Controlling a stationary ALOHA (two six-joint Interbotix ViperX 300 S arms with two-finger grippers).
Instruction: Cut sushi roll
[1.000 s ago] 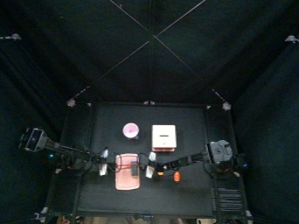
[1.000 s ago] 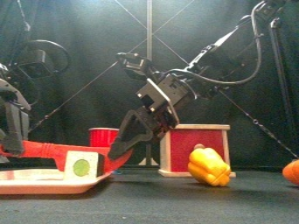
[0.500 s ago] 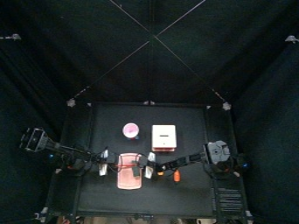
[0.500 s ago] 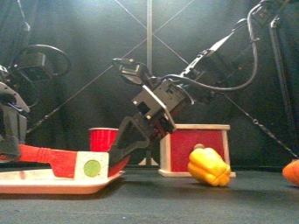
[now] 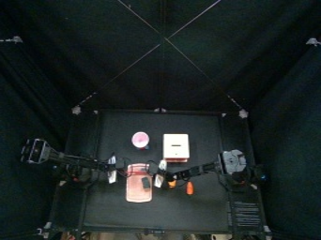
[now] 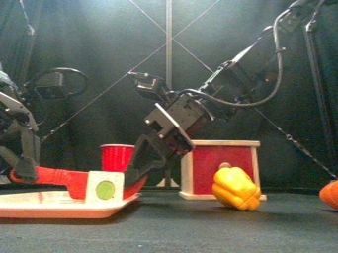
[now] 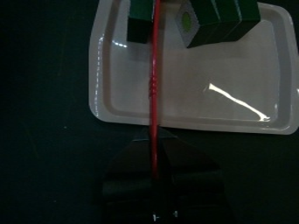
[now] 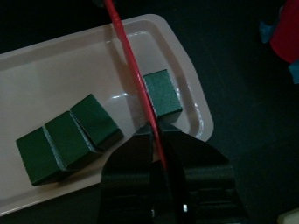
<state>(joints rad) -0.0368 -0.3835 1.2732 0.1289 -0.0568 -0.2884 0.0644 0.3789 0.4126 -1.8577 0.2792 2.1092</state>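
- The sushi roll lies in green blocks on the pink board at the table's front.
- My right gripper clamps a red knife.
- My left gripper grips the red knife over the board.
- Behind stands a red cup, and to the right lies a yellow pepper.

We see a small black table. Directly on it: pink tray under both grippers' reach, red cup behind the tray, wooden box just beyond the right gripper, yellow bell pepper in front of that box, and an orange fruit well off to the right gripper's outer side.
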